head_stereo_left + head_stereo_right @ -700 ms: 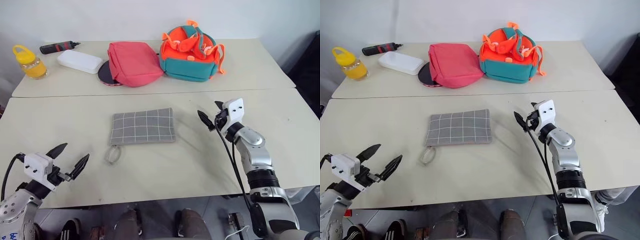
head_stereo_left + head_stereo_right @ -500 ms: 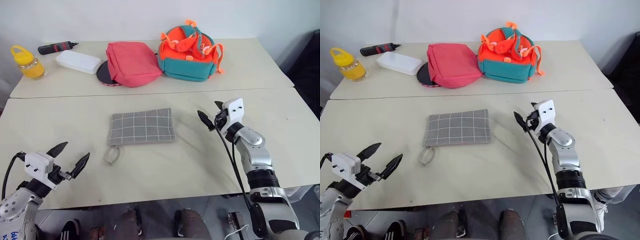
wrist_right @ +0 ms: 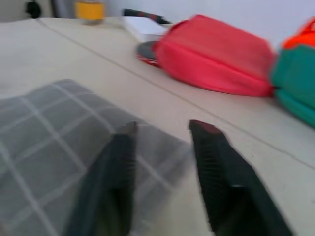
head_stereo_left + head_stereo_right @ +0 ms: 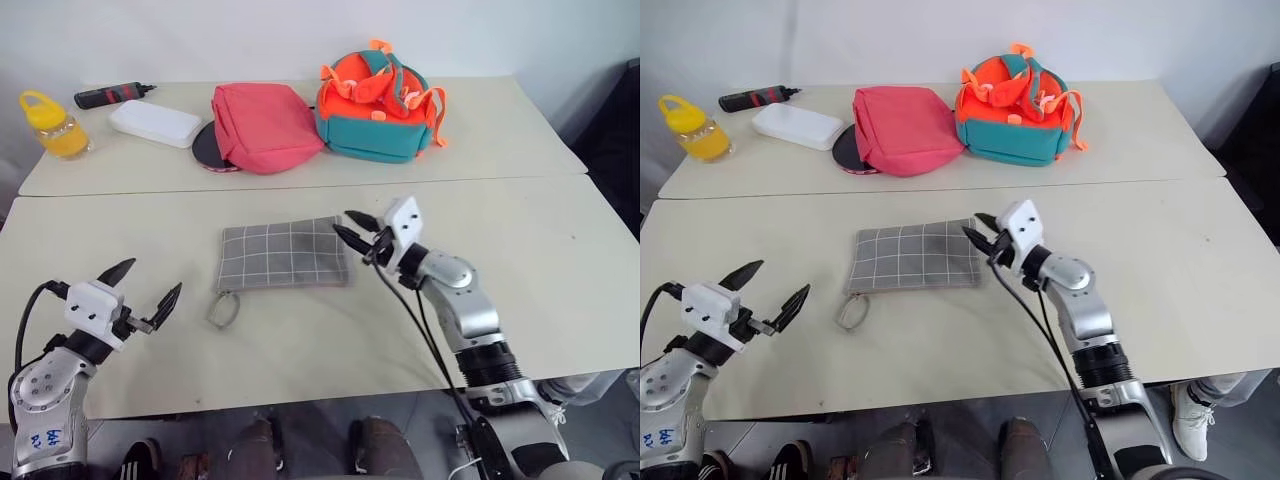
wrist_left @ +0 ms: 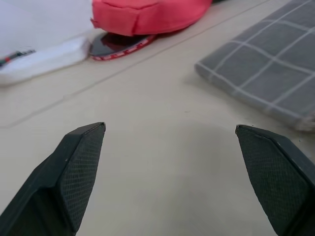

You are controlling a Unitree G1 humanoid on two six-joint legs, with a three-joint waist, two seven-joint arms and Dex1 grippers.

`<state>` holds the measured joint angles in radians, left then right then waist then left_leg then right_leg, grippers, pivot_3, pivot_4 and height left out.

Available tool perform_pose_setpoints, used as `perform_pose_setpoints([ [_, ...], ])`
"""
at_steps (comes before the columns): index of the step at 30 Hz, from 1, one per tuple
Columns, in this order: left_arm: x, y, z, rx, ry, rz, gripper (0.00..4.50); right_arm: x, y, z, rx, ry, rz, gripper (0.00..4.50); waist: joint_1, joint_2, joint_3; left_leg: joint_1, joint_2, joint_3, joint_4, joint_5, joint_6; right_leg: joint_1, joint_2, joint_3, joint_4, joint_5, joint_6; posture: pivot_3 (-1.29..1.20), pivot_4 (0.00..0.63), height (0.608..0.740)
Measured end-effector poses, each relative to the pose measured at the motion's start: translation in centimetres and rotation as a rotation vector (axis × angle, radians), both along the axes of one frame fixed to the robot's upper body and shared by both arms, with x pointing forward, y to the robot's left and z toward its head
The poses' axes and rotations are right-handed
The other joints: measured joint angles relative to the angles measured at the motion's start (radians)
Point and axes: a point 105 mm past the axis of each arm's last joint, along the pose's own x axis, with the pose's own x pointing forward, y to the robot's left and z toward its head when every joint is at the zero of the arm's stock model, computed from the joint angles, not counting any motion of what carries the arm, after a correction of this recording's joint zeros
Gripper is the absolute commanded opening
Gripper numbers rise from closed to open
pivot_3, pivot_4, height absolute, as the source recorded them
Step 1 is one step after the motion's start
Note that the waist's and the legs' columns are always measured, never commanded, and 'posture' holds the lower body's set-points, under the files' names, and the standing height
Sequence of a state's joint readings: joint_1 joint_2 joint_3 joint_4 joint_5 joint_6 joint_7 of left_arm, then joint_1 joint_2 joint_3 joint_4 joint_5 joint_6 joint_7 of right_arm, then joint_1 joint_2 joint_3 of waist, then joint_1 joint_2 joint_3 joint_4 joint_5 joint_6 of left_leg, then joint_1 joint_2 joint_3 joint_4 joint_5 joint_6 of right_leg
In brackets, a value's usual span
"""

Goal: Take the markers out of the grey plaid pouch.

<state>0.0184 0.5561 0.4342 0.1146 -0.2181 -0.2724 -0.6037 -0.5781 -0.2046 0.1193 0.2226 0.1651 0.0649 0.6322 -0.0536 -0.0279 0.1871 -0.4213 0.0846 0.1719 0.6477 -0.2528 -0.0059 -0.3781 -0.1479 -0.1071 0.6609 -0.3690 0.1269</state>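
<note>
Now the right gripper (image 4: 350, 226), jaws slightly parted and empty, hovers at the grey plaid pouch's (image 4: 283, 254) far right corner; left gripper (image 4: 143, 294) wide open, well apart

L gripper (image 4: 140, 296) wide open, low; R gripper (image 4: 352, 228) jaws slightly apart, reaching fwd-left.

Head views look down; wrist views skim close, sharing the grey plaid pouch (image 4: 284, 255).

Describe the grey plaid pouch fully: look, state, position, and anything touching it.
The grey plaid pouch is a flat rectangular fabric case with thin white grid lines, lying flat on the table. It looks closed; a ring pull trails off one corner. The right gripper, fingers slightly apart, is at its edge; contact is unclear.
</note>
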Motion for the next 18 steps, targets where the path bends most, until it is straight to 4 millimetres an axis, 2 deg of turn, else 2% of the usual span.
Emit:
perform_pose_setpoints([
  [1, 0.4, 0.0, 0.1, 0.024, -0.006, -0.006, 4.5, 0.3, 0.3, -0.2, -0.017, -0.002, -0.01, 0.16, 0.0, 0.0, 0.0, 0.0, 0.0, 0.0, 0.0, 0.0, 0.0, 0.0, 0.0, 0.0, 0.0, 0.0, 0.0, 0.0, 0.15, 0.74],
  [2, 0.9, 0.0, 0.2, 0.041, -0.014, -0.011, 4.5, 0.8, 0.5, -0.3, -0.04, -0.011, -0.027, 0.04, 0.0, 0.0, 0.0, 0.0, 0.0, 0.0, 0.0, 0.0, 0.0, 0.0, 0.0, 0.0, 0.0, 0.0, 0.0, 0.0, 0.15, 0.74],
  [7, 3.3, -1.3, 0.3, 0.146, -0.042, -0.08, 4.5, 2.9, 0.4, -1.7, -0.168, -0.036, -0.128, 0.04, -0.002, 0.0, 0.0, 0.0, 0.0, 0.001, 0.0, 0.0, -0.001, -0.001, 0.0, 0.0, 0.002, 0.0, 0.0, 0.0, 0.15, 0.74],
  [11, 4.4, -2.9, -0.1, 0.273, -0.051, -0.18, 4.5, 2.9, 0.6, -3.1, -0.224, -0.029, -0.118, 0.04, -0.004, 0.0, 0.0, 0.0, 0.0, 0.003, -0.002, 0.0, -0.001, -0.002, 0.0, 0.0, 0.003, 0.0, 0.0, 0.0, 0.15, 0.74],
  [18, 5.9, -5.2, 0.0, 0.362, -0.111, -0.298, 4.5, 2.6, 0.4, -3.5, -0.239, -0.034, -0.115, 0.04, -0.003, 0.0, 0.0, 0.0, 0.0, 0.003, 0.0, 0.0, -0.001, -0.001, 0.001, 0.0, 0.003, 0.0, 0.001, 0.0, 0.15, 0.74],
])
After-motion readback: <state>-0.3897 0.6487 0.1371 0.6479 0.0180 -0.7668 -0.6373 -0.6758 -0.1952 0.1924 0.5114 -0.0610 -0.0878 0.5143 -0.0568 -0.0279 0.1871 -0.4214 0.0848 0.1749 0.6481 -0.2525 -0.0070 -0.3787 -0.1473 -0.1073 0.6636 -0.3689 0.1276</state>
